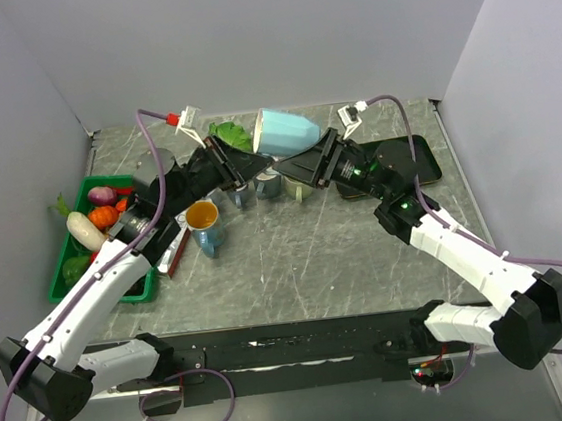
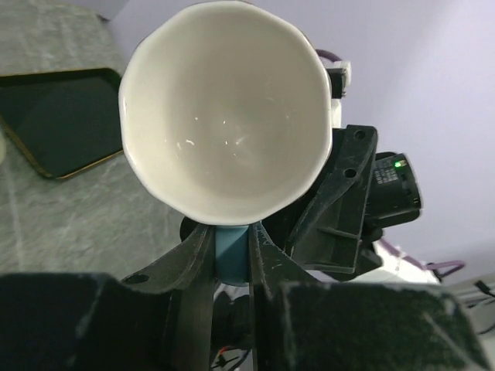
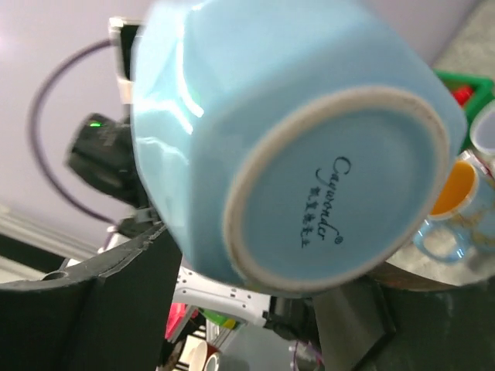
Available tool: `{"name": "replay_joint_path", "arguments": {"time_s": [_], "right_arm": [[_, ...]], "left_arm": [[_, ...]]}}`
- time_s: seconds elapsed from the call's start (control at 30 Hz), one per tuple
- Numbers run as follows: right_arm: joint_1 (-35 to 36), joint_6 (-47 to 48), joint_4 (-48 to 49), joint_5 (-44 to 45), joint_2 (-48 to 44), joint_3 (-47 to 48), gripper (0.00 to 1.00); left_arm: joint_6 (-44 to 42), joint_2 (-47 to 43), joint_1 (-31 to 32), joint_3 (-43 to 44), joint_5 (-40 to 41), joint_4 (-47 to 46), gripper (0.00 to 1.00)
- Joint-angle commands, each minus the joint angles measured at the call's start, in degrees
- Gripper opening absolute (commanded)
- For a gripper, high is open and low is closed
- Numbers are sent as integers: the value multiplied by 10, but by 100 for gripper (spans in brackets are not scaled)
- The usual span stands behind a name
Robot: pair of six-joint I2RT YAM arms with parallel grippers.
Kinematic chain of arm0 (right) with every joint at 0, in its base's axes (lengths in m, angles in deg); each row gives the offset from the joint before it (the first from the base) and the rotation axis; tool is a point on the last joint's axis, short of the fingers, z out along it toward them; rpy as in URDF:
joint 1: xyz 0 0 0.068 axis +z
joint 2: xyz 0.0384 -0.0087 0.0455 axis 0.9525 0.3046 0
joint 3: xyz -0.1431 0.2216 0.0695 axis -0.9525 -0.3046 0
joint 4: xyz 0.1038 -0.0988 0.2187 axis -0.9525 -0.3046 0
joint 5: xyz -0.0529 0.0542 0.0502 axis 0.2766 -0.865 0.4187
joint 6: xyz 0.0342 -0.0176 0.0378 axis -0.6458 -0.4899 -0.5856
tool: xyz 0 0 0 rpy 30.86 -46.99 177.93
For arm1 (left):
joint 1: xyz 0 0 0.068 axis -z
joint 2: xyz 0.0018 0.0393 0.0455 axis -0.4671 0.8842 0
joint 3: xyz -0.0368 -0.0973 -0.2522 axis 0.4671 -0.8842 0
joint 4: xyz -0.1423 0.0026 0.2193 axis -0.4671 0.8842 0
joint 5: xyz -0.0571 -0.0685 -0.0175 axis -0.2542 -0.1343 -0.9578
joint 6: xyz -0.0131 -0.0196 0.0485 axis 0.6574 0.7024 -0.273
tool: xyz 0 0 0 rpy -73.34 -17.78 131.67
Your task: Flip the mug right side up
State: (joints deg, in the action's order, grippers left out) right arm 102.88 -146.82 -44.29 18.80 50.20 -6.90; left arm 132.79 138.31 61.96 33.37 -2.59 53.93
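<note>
Blue mug [image 1: 284, 132] hangs tilted mid-air for turning: your left gripper [image 2: 230, 241] clamps its handle [image 2: 230, 263], while your right gripper [image 1: 306, 164] is opening

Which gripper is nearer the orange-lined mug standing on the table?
Left. The left gripper, shut on the handle of the raised blue mug, is just beyond and right of the orange-lined mug; the right gripper sits farther right, on the blue mug's other side.

Pale blue mug [image 1: 286, 133] — cream inside, dark lettering underneath; grey veined table [image 1: 307, 268].
</note>
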Motion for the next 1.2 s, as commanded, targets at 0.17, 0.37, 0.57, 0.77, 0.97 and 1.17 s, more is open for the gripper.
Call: {"name": "replay_joint_path", "arguments": {"time_s": [0.17,0.37,0.57,0.77,0.97,1.17], "right_arm": [[5,31,-159,34,8,6,84],[3,72,-321,112,-24,7,100],[-5,126,-443,201,-44,37,100],[-18,142,-461,204,-43,46,100],[-29,137,-463,191,-39,38,100],[-40,136,-464,184,-43,33,100]], "left_arm": [[-112,-9,3,73,115,131,1],[-172,-14,4,65,204,227,1],[-187,-24,5,-24,252,248,1],[-194,-25,27,-108,307,187,1],[-220,3,71,-147,396,132,1],[-226,25,103,-180,452,86,1]]}}
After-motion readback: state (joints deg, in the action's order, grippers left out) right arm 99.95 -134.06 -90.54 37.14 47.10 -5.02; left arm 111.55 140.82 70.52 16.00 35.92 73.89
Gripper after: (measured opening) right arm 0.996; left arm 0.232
